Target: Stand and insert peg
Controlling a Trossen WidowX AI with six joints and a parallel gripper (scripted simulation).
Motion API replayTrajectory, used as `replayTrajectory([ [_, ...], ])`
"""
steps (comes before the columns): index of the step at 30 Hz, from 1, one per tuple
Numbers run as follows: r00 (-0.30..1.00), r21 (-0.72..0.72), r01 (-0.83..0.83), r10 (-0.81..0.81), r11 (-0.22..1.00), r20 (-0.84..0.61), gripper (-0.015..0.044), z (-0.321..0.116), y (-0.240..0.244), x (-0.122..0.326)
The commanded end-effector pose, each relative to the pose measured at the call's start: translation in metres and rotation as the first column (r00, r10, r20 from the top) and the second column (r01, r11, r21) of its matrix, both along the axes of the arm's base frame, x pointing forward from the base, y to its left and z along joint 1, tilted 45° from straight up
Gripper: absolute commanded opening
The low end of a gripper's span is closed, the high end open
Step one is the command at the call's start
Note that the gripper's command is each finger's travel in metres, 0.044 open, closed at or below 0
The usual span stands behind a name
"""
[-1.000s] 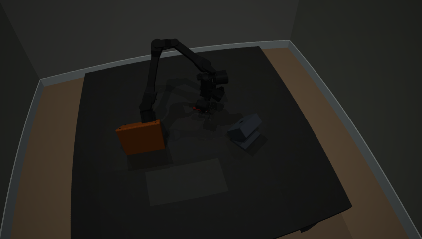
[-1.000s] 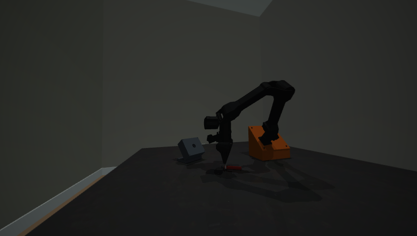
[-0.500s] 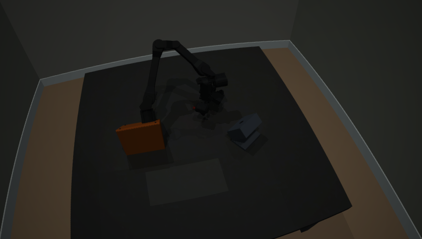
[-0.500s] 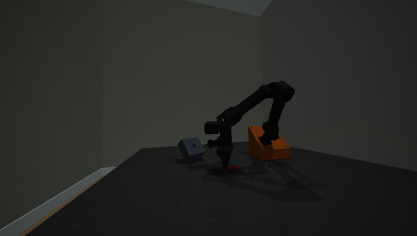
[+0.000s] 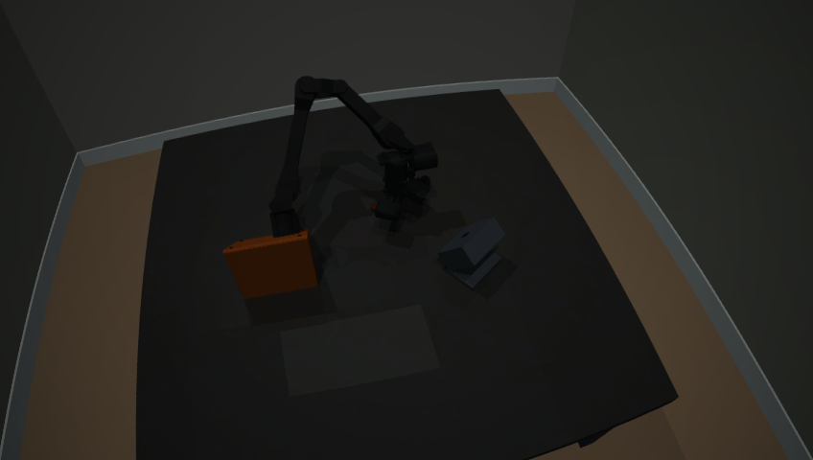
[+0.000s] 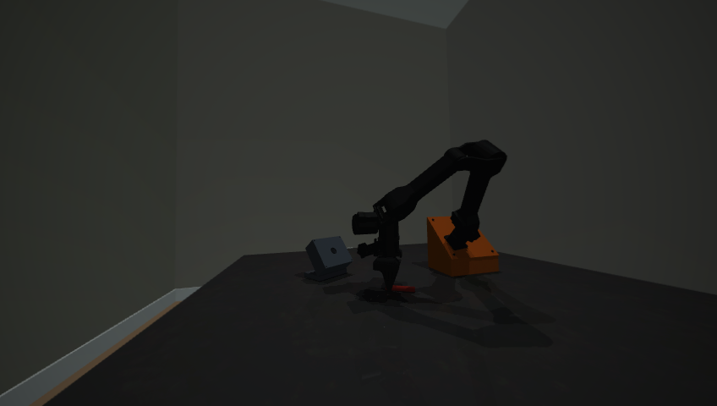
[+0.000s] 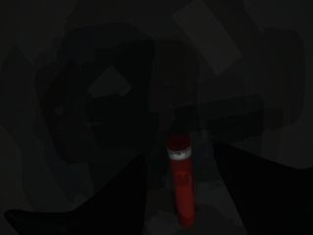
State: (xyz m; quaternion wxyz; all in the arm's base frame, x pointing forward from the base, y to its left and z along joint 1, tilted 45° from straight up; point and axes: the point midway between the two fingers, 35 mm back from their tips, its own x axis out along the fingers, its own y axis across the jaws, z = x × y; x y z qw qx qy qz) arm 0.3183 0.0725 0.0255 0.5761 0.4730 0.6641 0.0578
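From the wrist I see the white band on the red peg (image 5: 373,208) (image 6: 403,288) (image 7: 183,188) — hidden from the side, where the peg lies on the table (image 5: 364,290) (image 6: 352,342). The gripper (image 5: 393,218) (image 6: 389,288) (image 7: 179,155) is about half open around it, gaps either side. The sloped panel's (image 5: 481,241) (image 6: 326,254) hole is unfilled — orange base block (image 5: 273,267) (image 6: 442,259) well apart.

There is one table (image 5: 530,347) (image 6: 302,347), and on it one orange block (image 5: 270,267) (image 6: 483,266). One robot arm (image 5: 293,136) (image 6: 427,176) is fixed to this block. Well apart from the block there is one grey panel (image 5: 478,247) (image 6: 321,257), and I count one hole (image 5: 464,235) (image 6: 333,250) in its face. Nearer to the block than the panel is, there is one red peg (image 5: 373,208) (image 6: 403,289) (image 7: 184,196), with one white band (image 7: 180,154). The arm has one gripper (image 5: 394,223) (image 6: 389,288) (image 7: 179,155), with two fingers.
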Motion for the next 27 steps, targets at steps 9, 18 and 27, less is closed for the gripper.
replayTrajectory([
  [9,1.000,0.005,0.003,-0.003,1.000,-0.004,0.0110,-0.0003,0.0007,-0.0007],
  [18,1.000,0.005,0.003,-0.003,1.000,-0.004,0.0051,-0.0003,0.0007,-0.0007],
  [27,1.000,-0.017,0.021,-0.021,1.000,0.016,0.0051,0.0017,-0.0008,-0.0017],
])
